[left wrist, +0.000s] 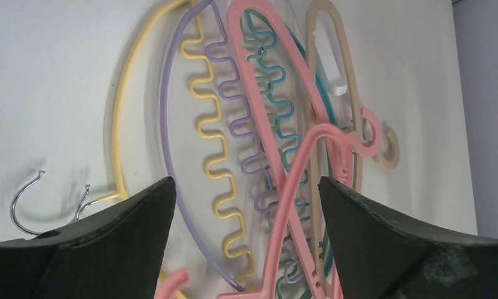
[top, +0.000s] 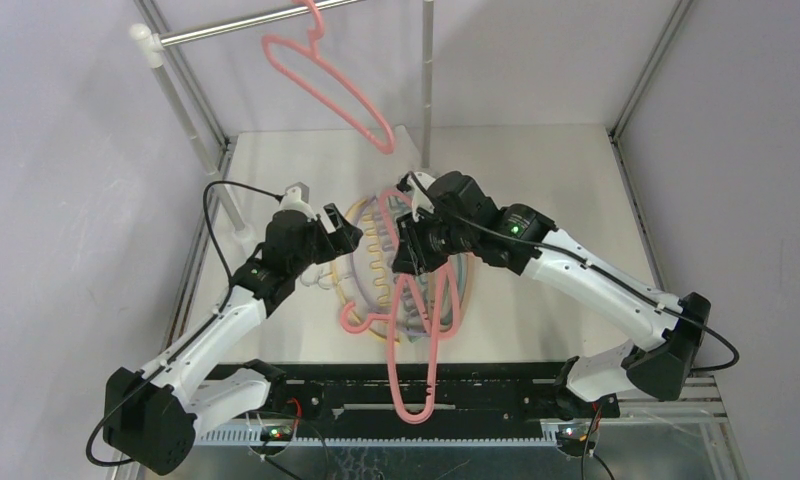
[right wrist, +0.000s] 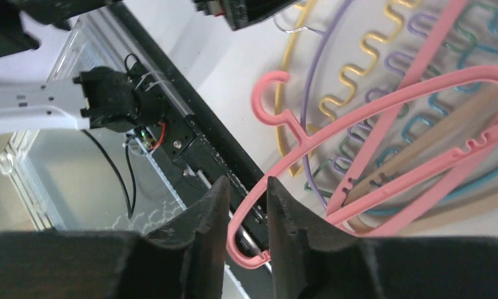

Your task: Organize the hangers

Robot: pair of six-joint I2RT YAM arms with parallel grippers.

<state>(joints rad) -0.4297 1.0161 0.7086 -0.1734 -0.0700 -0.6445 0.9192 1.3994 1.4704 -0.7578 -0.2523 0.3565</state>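
Observation:
One pink hanger (top: 328, 88) hangs by its hook on the silver rail (top: 236, 27) at the back. A pile of hangers lies on the white table (top: 546, 170): yellow (left wrist: 212, 134), lavender (left wrist: 165, 124), teal (left wrist: 277, 93), tan (left wrist: 340, 62) and pink (left wrist: 259, 81). My right gripper (top: 412, 248) is opening above a second pink hanger (top: 424, 350), which slants from the pile out past the table's near edge. In the right wrist view this hanger (right wrist: 358, 112) lies beyond my right gripper's fingers (right wrist: 246, 193). My left gripper (top: 342, 236) is open and empty just above the pile's left side (left wrist: 246, 187).
The rack's white post (top: 191, 120) stands at the back left and a second post (top: 427, 70) behind the pile. Two wire hooks (left wrist: 25, 205) lie left of the pile. The black base bar (top: 496, 395) runs along the near edge. Grey walls close in both sides.

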